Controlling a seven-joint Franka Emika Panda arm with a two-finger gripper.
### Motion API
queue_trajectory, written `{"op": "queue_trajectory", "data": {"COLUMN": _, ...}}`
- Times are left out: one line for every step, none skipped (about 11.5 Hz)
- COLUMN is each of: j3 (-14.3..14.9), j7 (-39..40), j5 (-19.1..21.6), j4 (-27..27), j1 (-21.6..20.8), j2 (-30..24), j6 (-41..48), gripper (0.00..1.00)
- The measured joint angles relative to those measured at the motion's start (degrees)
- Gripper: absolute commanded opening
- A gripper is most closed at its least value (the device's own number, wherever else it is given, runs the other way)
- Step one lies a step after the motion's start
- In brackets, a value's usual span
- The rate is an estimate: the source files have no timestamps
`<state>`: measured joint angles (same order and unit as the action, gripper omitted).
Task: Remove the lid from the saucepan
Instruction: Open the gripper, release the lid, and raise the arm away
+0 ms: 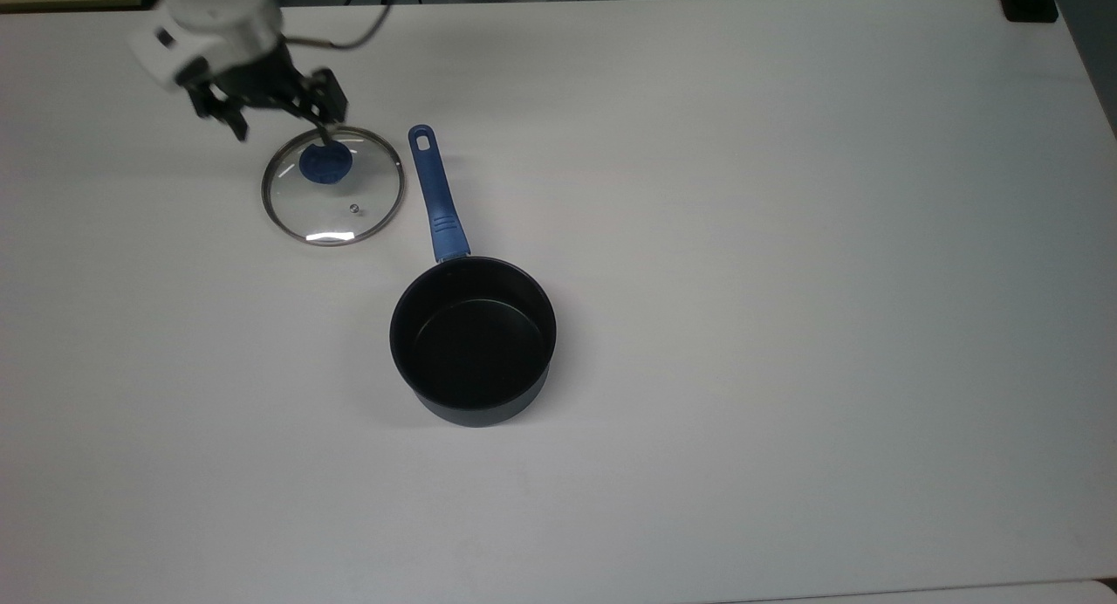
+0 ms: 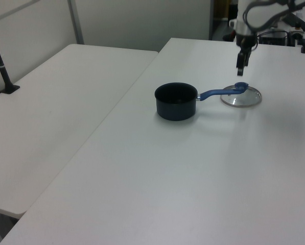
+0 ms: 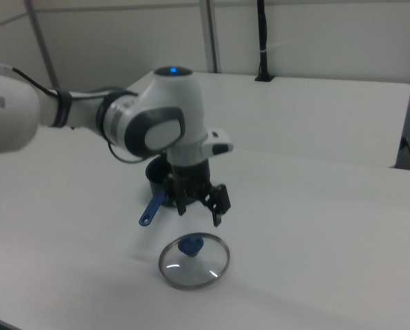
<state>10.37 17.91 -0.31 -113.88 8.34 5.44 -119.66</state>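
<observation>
One saucepan (image 1: 472, 338), one lid (image 1: 333, 186) and one gripper (image 1: 281, 133) were in the scene, all over a single white table (image 1: 785, 237); a second white table (image 2: 55, 102) stood alongside in the left view's left.

The saucepan sat upright with its black inside bare, nothing in it. Its long blue handle (image 1: 436, 198) ran toward the top view's upper edge, ending in a small hole.

The lid was off the pan. It lay flat on the table just beside the handle, on the top view's left of it, close to the handle but not touching it. Its blue knob (image 1: 325, 164) faced up, with the small steam vent (image 1: 353, 208) a little nearer the pan. In the left view the lid (image 2: 240, 96) lay past the handle's far end, and in the right view the lid (image 3: 194, 260) lay in front of the pan (image 3: 159, 179), which the arm largely hid.

The gripper (image 3: 198, 208) hung above the lid's far rim, clear of the knob. Its two fingers (image 3: 216, 210) were spread apart and held nothing. In the left view the gripper (image 2: 240, 68) pointed straight down above the lid, with air between them.
</observation>
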Motion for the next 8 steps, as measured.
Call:
{"op": "queue_trajectory", "data": {"j3": 0.02, "j7": -0.04, "j5": 0.0, "j4": 3.45, "j1": 0.38, "j2": -0.97, "j6": 4.3, "gripper": 1.0}}
{"op": "queue_trajectory", "data": {"j3": 0.0, "j7": -0.1, "j5": 0.03, "j4": 7.39, "j1": 0.36, "j2": -2.06, "j6": 9.05, "gripper": 1.0}}
{"op": "queue_trajectory", "data": {"j3": -0.18, "j7": -0.87, "j5": 0.1, "j4": 11.55, "j1": 0.13, "j2": -3.39, "j6": 14.2, "gripper": 1.0}}
{"op": "queue_trajectory", "data": {"j3": -0.44, "j7": -2.89, "j5": 0.19, "j4": 14.79, "j1": -0.7, "j2": -4.97, "j6": 17.99, "gripper": 1.0}}
{"op": "queue_trajectory", "data": {"j3": -0.71, "j7": -6.28, "j5": 0.24, "j4": 16.82, "j1": -2.21, "j2": -6.65, "j6": 20.58, "gripper": 1.0}}
{"op": "queue_trajectory", "data": {"j3": -0.91, "j7": -11.11, "j5": 0.3, "j4": 17.93, "j1": -4.4, "j2": -8.17, "j6": 22.63, "gripper": 1.0}}
{"op": "queue_trajectory", "data": {"j3": -1.15, "j7": -17.24, "j5": 0.3, "j4": 18.39, "j1": -7.15, "j2": -9.22, "j6": 23.48, "gripper": 1.0}}
{"op": "queue_trajectory", "data": {"j3": -1.38, "j7": -22.53, "j5": 0.3, "j4": 18.55, "j1": -9.6, "j2": -9.49, "j6": 23.52, "gripper": 1.0}}
